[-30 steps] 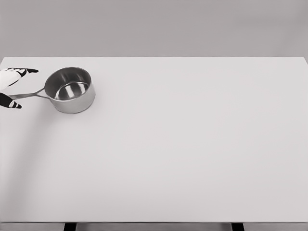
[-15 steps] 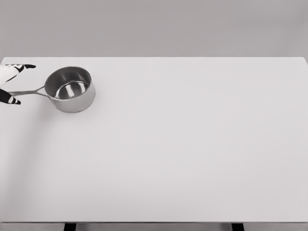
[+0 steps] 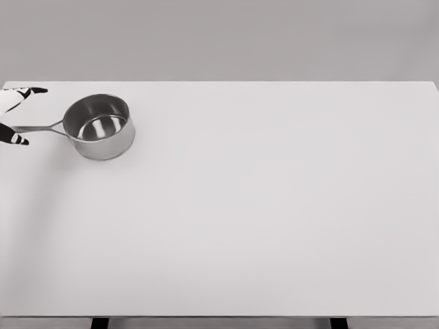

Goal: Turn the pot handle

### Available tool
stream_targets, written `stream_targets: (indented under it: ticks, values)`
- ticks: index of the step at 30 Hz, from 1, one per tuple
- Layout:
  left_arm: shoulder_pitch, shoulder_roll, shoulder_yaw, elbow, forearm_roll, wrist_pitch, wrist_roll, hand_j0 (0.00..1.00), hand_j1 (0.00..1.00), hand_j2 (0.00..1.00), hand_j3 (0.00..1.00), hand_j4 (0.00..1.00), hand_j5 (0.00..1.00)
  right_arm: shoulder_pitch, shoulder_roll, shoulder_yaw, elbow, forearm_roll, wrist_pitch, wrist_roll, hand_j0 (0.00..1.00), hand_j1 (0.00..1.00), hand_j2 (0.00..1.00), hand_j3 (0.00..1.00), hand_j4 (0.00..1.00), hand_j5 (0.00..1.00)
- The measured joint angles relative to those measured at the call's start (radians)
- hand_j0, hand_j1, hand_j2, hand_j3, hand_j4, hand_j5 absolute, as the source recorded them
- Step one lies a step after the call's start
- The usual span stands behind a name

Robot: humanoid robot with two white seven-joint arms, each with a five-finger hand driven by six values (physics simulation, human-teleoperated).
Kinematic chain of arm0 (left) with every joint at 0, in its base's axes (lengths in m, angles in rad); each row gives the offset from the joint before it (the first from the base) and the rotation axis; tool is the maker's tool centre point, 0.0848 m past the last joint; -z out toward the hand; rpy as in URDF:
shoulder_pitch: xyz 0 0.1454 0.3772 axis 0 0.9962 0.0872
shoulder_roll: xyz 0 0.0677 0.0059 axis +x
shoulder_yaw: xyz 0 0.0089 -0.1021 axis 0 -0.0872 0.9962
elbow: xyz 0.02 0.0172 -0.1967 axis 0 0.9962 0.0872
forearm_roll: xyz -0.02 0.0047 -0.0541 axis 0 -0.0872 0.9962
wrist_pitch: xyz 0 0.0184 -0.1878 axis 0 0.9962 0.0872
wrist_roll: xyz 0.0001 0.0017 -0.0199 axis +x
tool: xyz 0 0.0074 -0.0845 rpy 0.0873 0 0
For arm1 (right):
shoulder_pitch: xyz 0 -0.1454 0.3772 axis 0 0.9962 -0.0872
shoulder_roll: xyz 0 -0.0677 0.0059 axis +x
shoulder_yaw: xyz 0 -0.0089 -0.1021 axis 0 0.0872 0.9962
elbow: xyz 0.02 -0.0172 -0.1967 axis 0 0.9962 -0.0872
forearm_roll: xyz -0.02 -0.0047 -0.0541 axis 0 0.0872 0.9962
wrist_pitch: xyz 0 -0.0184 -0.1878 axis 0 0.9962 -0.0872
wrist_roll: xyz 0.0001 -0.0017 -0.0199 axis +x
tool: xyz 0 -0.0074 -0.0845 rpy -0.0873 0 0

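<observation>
A shiny steel saucepan (image 3: 101,127) stands at the far left of the white table (image 3: 260,205). Its thin handle (image 3: 38,128) points left, almost level in the head view. My left hand (image 3: 34,116) shows only at the picture's left edge, open. One black-tipped finger (image 3: 33,90) reaches out above the handle's end, and another fingertip (image 3: 18,140) sits just below it, close to the handle or touching it. The rest of the hand and the arm are cut off by the frame. The right arm is out of sight.
The table's far edge runs just behind the pot, and its left edge lies by the hand. A plain grey wall stands behind the table.
The hand has slid left and slightly up. The handle's end has swung up, from pointing lower left to nearly straight left. The pot body has barely shifted.
</observation>
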Motion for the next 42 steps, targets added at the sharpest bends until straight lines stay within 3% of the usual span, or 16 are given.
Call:
stream_targets:
  ticks: [27,38,42]
  values:
    - [-0.064,-0.032,-0.007,0.083,0.0,0.0,0.016,1.0,1.0,1.0,1.0,1.0,1.0,0.0,0.0,0.0,0.0,0.0,0.0,0.0,1.0,1.0,1.0,1.0,1.0,1.0]
    - [-0.048,-0.024,-0.013,0.084,0.007,-0.005,0.023,1.0,1.0,1.0,1.0,1.0,1.0,0.0,0.0,0.0,0.0,0.0,0.0,0.0,1.0,1.0,1.0,1.0,1.0,1.0]
    - [-0.005,-0.02,-0.011,0.035,0.017,-0.011,0.023,1.0,1.0,1.0,1.0,1.0,1.0,0.0,0.0,0.0,0.0,0.0,0.0,0.0,1.0,1.0,1.0,1.0,1.0,1.0]
